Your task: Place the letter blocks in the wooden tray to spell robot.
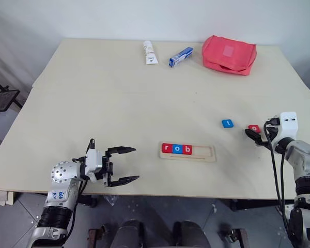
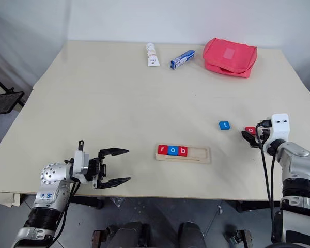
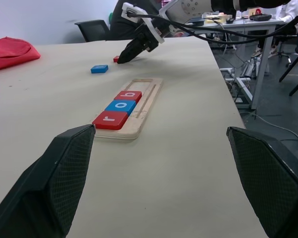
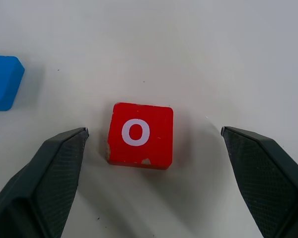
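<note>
The wooden tray (image 1: 204,152) lies near the table's front edge. Its left end holds three letter blocks: a red r (image 1: 167,149), a blue o (image 1: 176,149) and a red b (image 1: 186,150). The right part of its groove is bare. A blue t block (image 1: 227,123) and a red o block (image 4: 140,135) lie loose on the table to the tray's right. My right gripper (image 4: 154,131) is open, low over the table, one finger on each side of the red o block and not touching it. Left of the tray, my left gripper (image 1: 136,164) is open and holds nothing.
Along the far edge lie a white tube (image 1: 150,52), a blue-and-white box (image 1: 181,56) and a red pouch (image 1: 229,54). Bare tabletop (image 1: 119,103) lies between them and the tray. The table's right edge runs just beyond my right gripper.
</note>
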